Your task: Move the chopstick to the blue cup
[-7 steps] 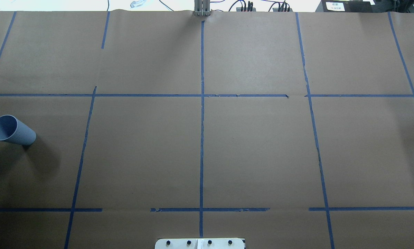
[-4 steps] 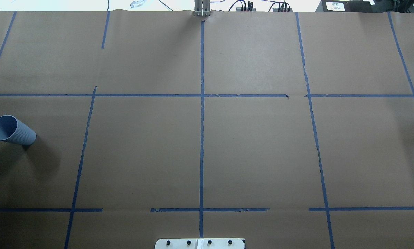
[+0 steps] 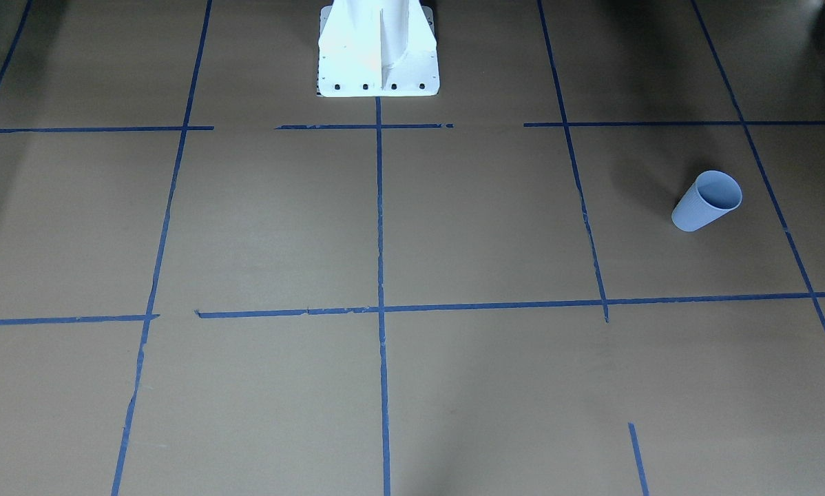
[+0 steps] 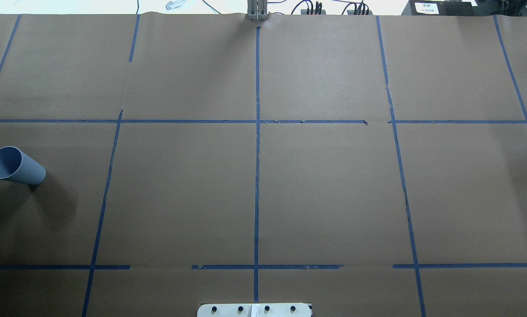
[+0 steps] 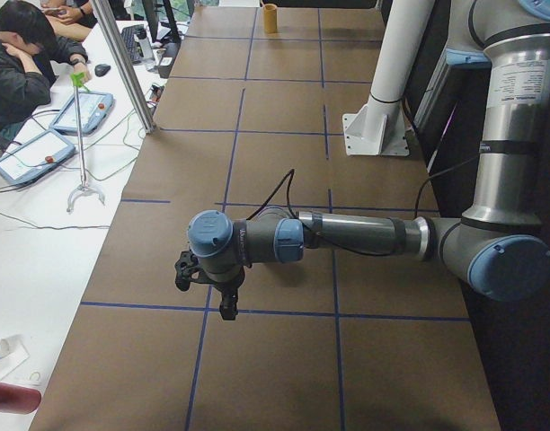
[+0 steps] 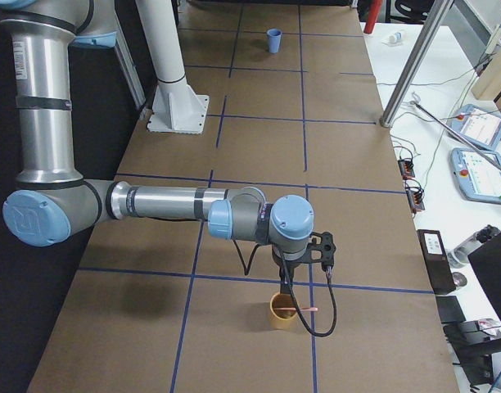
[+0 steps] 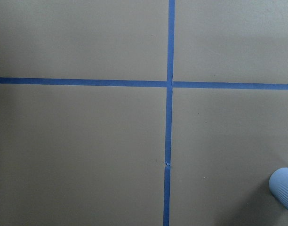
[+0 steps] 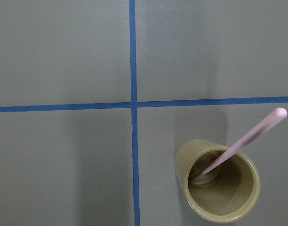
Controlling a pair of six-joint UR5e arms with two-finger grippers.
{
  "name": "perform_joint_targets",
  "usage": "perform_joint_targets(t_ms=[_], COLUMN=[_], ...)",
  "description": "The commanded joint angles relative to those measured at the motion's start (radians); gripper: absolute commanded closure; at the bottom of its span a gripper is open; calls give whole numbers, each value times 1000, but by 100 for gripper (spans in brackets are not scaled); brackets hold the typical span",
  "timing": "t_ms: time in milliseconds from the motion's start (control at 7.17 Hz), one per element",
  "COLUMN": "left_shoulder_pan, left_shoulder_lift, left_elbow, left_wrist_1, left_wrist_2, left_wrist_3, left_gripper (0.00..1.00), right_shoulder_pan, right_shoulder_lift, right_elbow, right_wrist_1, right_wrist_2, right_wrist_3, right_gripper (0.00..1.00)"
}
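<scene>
Inside the tan cup [image 8: 181,165], chopstick [image 8: 247,139] leans on rim, apparently ungripped.

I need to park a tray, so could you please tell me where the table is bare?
The middle is bare: all taped squares right of the blue cup, between the base plate and the far edge. The robot's right end is crowded: the tan cup holding the chopstick.

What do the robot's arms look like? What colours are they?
Both the left arm and right arm are silver-grey tubes with round light-blue joint caps. The left pincer and right pincer are small and black, with a thin black cable looping nearby. A white printed label sits higher up.
</scene>
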Motion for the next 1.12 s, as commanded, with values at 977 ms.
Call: perform_joint_targets(t_ms=[977], left_shoulder_pan=[9], left_shoulder_lift=[-15], left_elbow=[-7], left_wrist_1=[-22], left_wrist_2=[-9], left_wrist_3=[-21], left_gripper=[0], right_shoulder_pan=[0], right_shoulder_lift=[7], right_elbow=[1], right_wrist_1=[2], right_wrist_2=[-1], right_wrist_3=[1], right_gripper=[0])
